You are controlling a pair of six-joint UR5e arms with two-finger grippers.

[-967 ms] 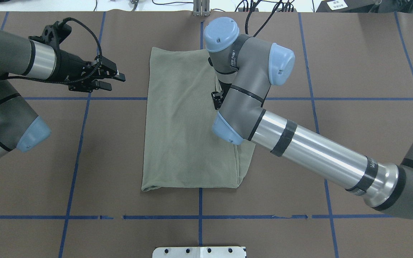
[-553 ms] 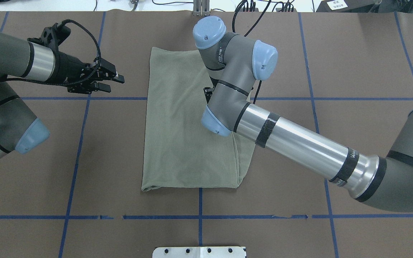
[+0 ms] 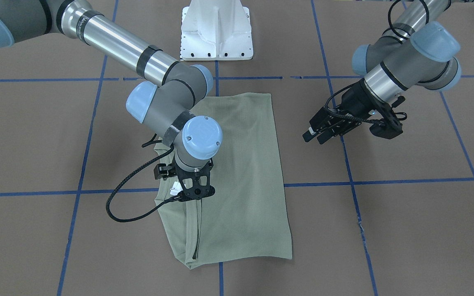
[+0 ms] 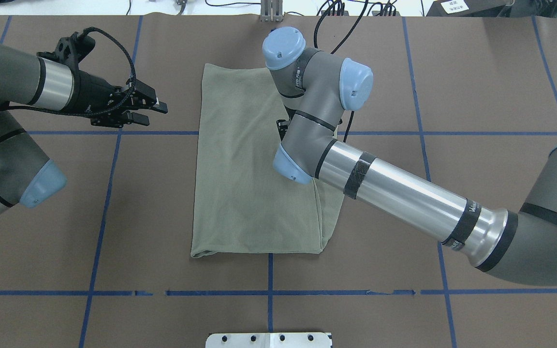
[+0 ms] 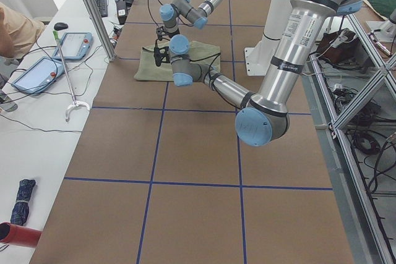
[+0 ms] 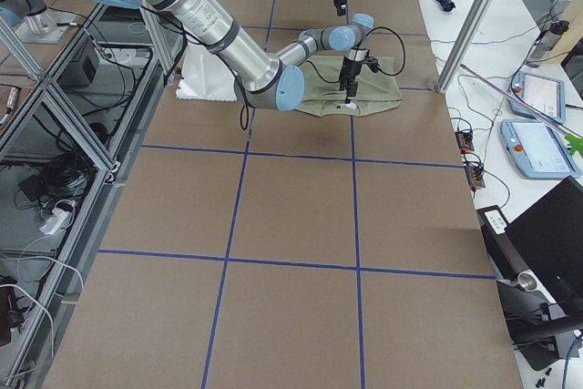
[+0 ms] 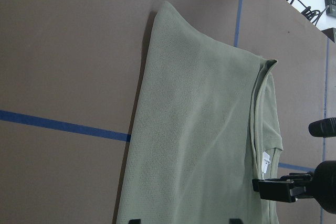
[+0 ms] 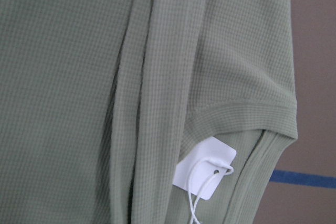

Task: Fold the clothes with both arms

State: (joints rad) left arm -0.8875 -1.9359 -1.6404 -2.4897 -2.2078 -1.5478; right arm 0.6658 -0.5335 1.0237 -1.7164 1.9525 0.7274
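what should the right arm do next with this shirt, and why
Probably lower the right end effector onto the edge of the shirt by the white hang tag and grip it: it hovers pointing down over that edge, while the left end effector hangs open, off the shirt.

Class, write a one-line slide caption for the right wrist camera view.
Close-up of the folded sage-green shirt, white hang tag lying on it, brown table with blue tape at right.
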